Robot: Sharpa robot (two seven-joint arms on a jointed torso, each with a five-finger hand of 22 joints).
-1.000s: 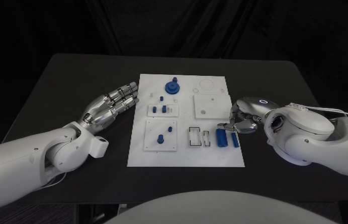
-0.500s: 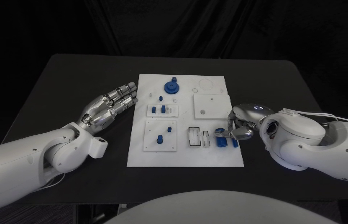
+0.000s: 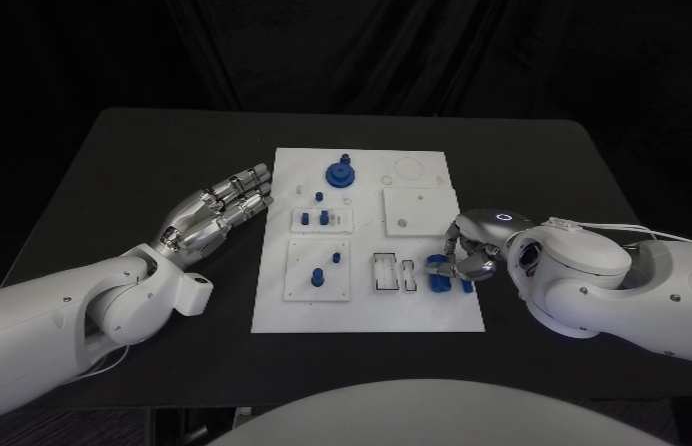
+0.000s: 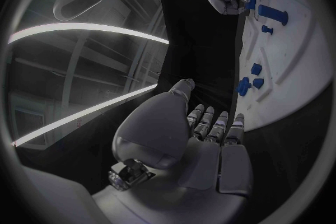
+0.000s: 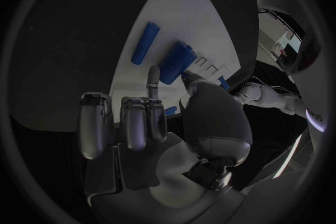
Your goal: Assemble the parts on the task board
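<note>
Right hand (image 3: 469, 256), fingers closing on blue cylinder (image 5: 175, 63) at task board (image 3: 281, 311) near right edge, full grasp unconfirmed; left hand (image 3: 216, 211) spread, idle above surface beside board; risk: cylinder rolling from partial pinch.

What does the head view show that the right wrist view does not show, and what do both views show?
Head view alone: the round blue part at the far end of the task board, and the left hand hovering beside the board. Both views: the right hand, a finger at one blue cylinder, the board and the two blue cylinders near that hand.
</note>
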